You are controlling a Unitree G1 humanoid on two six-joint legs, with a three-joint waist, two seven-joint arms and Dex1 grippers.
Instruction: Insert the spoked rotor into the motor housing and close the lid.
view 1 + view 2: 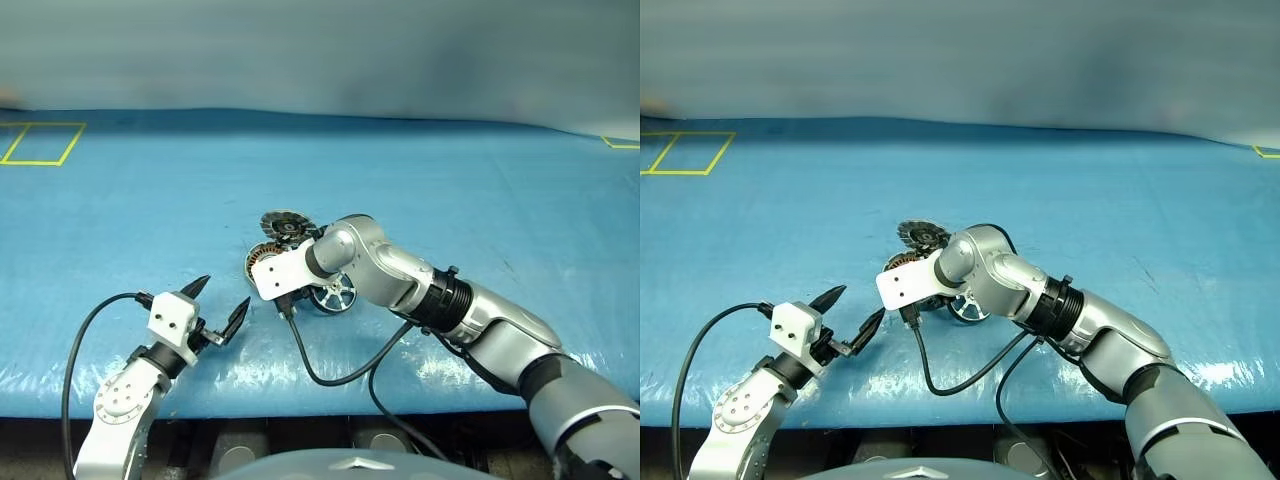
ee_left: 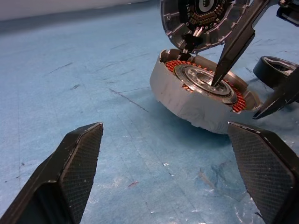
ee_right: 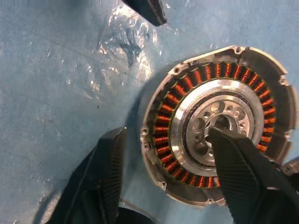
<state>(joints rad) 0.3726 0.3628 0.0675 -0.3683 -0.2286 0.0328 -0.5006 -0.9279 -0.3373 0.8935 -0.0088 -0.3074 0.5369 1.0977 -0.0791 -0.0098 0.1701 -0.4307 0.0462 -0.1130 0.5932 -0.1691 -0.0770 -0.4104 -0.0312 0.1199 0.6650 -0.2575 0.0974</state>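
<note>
The motor housing (image 3: 219, 126) sits on the blue mat (image 1: 450, 190), near the middle of it. It is a round grey puck with a ring of orange-brown wire coils around a shiny silver middle. Its lid (image 2: 201, 21) stands up open at the far side, with the ribbed inside showing. The spoked rotor (image 1: 333, 296) lies on the mat just beside the housing, on the robot's right, partly hidden by the right arm. It is not in the housing.

The right gripper (image 3: 163, 154) points down over the housing. Its fingers are spread apart with nothing between them. One finger (image 3: 236, 163) is over the silver middle, and the other is outside the housing rim, over the mat.

The left gripper (image 1: 222, 302) is near the housing, on the robot's left and closer to the robot. Its fingers are wide apart and hold nothing.
</note>
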